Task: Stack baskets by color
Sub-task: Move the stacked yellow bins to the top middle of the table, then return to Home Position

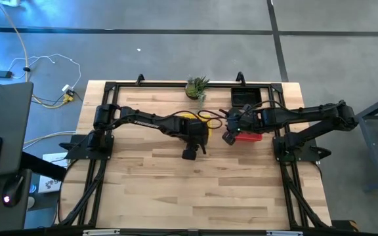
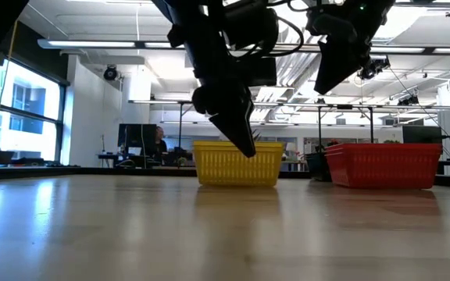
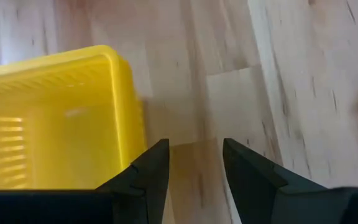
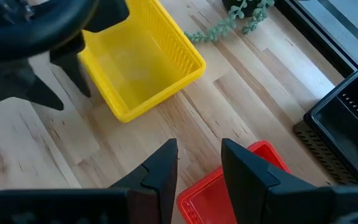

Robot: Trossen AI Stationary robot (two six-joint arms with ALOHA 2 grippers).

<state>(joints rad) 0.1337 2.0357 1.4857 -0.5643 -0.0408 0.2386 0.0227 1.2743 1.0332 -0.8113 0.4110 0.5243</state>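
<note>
Over the surface centre: my left gripper (image 3: 194, 163), jaws apart, empty
Yellow basket (image 3: 55, 118): just beside those jaws
Right gripper (image 4: 199, 160): jaws apart, above red basket (image 4: 229, 186)

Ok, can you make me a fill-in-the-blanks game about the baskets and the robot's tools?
1. The left tool hovers open beside the ____ basket.
2. The right tool hangs open above the ____ basket.
3. The black basket sits at the table's far edge, beside the small green ____.
4. Neither tool is ____ a basket.

Missing words: yellow; red; plant; holding
</note>
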